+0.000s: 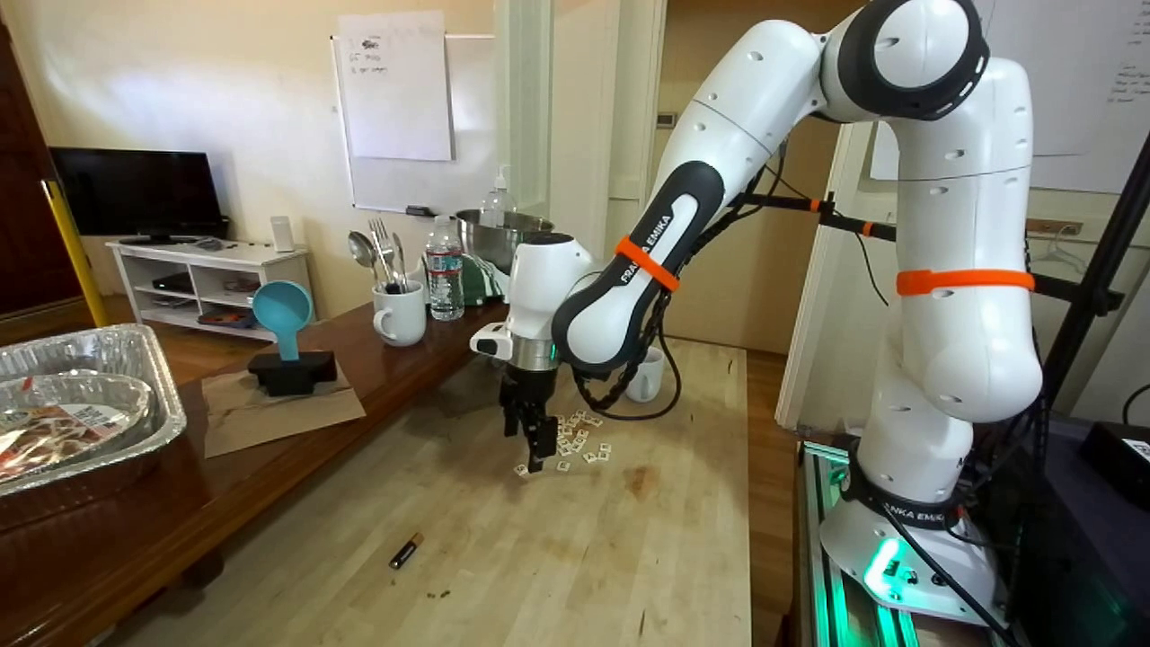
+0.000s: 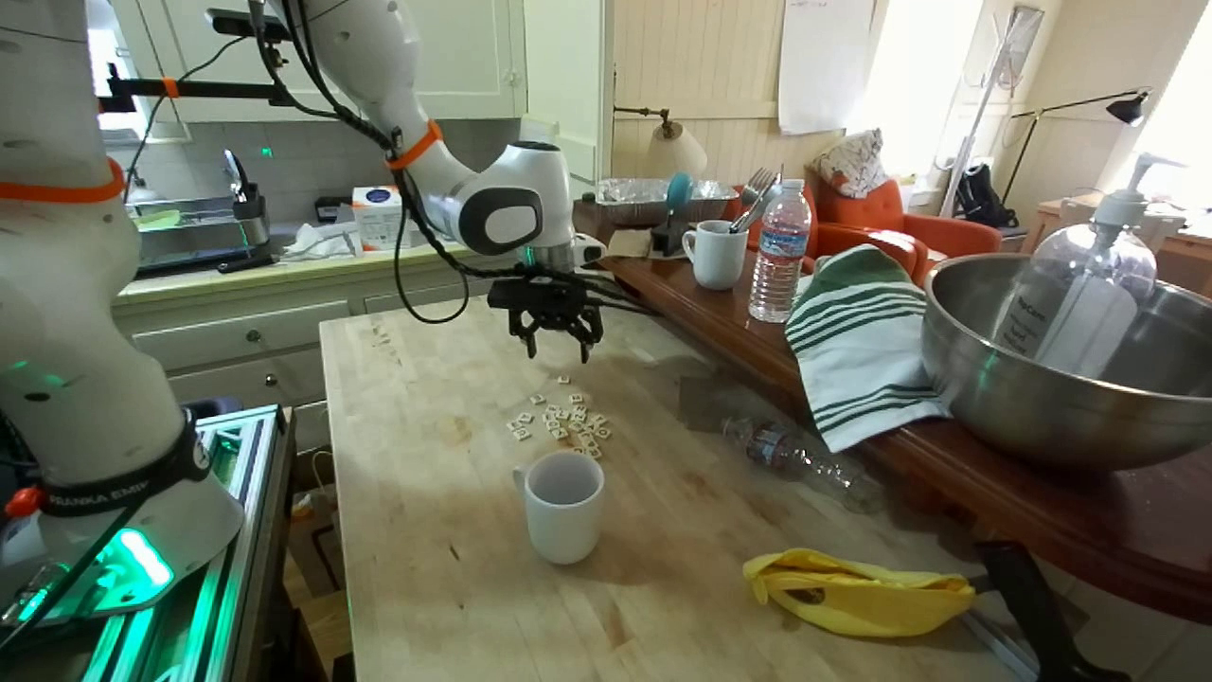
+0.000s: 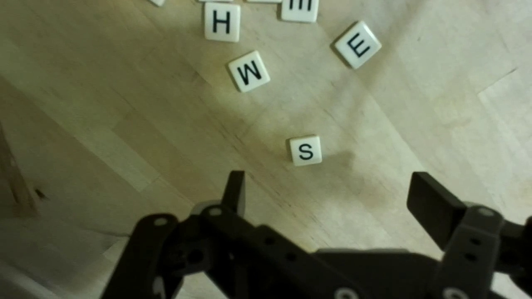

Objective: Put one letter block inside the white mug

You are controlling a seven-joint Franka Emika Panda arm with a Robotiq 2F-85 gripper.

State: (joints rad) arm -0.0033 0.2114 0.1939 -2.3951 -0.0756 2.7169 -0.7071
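Currently | white mug [image 2: 563, 516]: plain, handled, upright | letter block [image 3: 306, 150]: cream, square, black S | fingers [image 3: 434, 205]: wide apart, holding nothing

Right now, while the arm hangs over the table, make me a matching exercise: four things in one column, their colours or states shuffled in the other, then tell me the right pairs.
Things
1. gripper
2. S letter block
3. white mug on the table
4. towel

Colours or states
A. green-and-white striped
B. open
C. standing upright
D. lying face up

Pairs: 1-B, 2-D, 3-C, 4-A.
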